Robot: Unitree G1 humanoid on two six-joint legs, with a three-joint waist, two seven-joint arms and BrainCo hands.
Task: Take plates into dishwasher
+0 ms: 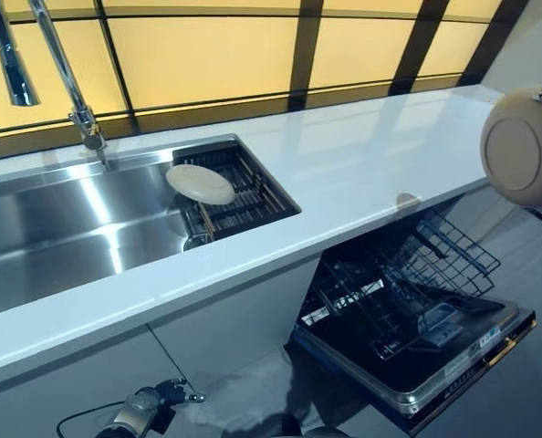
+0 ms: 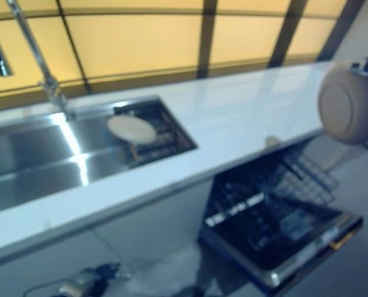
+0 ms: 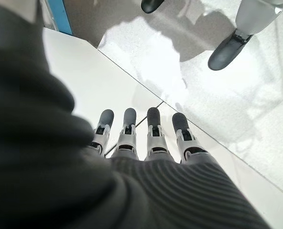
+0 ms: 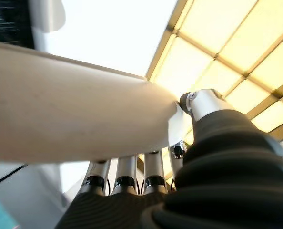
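Observation:
My right hand (image 4: 203,105) is shut on a beige plate (image 1: 524,146), fingers behind it and thumb on its rim. It holds the plate on edge in the air at the right end of the counter, above the open dishwasher (image 1: 408,310). The plate crosses the left and middle of the right wrist view (image 4: 75,114). A second beige plate (image 1: 200,183) lies on the dark rack (image 1: 253,192) in the sink. My left hand (image 3: 151,138) hangs low by the cabinet front (image 1: 148,406), fingers straight and empty.
The dishwasher door is down and its wire rack (image 1: 435,265) is pulled out over it. A steel sink (image 1: 61,228) with a tall tap (image 1: 79,109) sits left in the white counter (image 1: 362,164). Windows run behind.

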